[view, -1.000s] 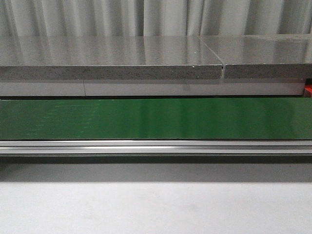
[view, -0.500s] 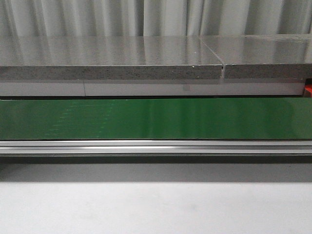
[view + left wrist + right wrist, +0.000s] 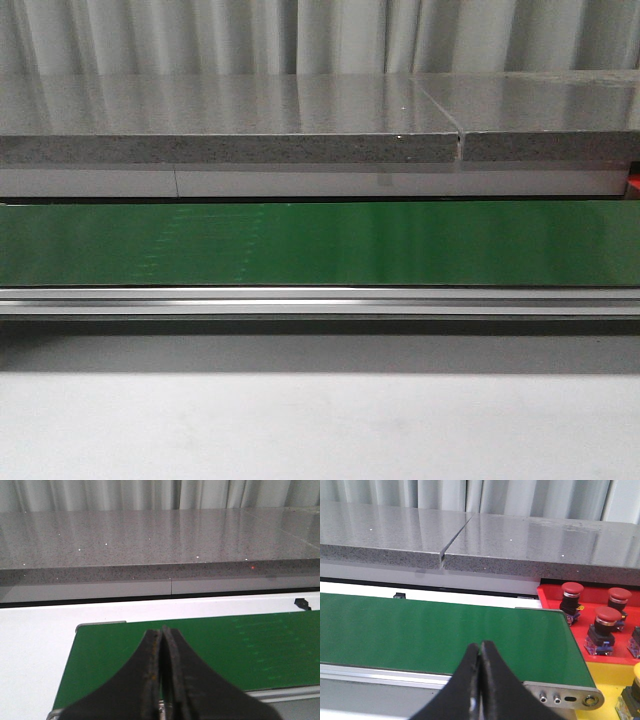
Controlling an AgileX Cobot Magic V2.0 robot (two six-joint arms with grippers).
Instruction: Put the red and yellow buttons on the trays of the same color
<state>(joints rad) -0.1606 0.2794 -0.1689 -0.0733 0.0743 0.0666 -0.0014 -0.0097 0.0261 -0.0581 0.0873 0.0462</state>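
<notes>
- Two grippers are showing, each only in its own wrist view; neither is appearing in the front view.
- Left gripper is sitting with its dark fingers pressed together, no gap between them, and is holding nothing. It is hanging over the left end of the green belt.
- Right gripper is likewise sitting with its fingers pressed together and is gripping nothing. It is hanging over the right end of the belt, near the metal end plate.
- Three red buttons are standing upright in the red tray, just beyond the right end of the belt: one towards the back, one beside it, one nearer the camera.
- Part of a fourth unit is being cut off by the picture edge in the same tray; its cap colour cannot be told.
- One yellow button is standing in the yellow tray, which is lying directly beside the red tray; the button is partly cut off by the picture edge.
- In the front view the belt is running across the whole width, carrying no buttons, with a grey stone counter behind it and an aluminium rail along its near edge.
- Only a red sliver of the tray is showing at the far right of the front view.
</notes>
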